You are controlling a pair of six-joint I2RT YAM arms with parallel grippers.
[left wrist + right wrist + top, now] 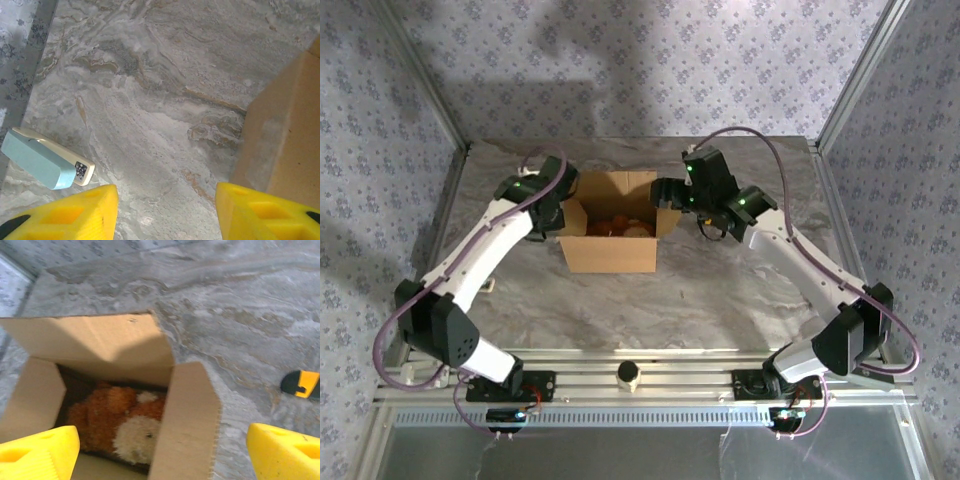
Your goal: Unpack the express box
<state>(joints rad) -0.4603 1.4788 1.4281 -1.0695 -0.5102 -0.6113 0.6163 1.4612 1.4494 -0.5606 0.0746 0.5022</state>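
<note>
The table (620,300) carries the box (612,240) near its middle, flaps open, between the two arms. We judge the box to be light, stiff in its walls and bendy at the flaps. It would likely slide on the smooth stone if tugged, so the top edge of a wall looks the best place to hold and steady it. Inside the box lies a plush toy (117,422), soft and squashy, best pinched by its body from above. Over the box's right side the right gripper (162,452) hangs with its jaws wide apart, straddling a flap and holding nothing. Just beside the box's left wall the left gripper (165,212) is only part open and empty. Left of the box lies a small blue case (40,165).
</note>
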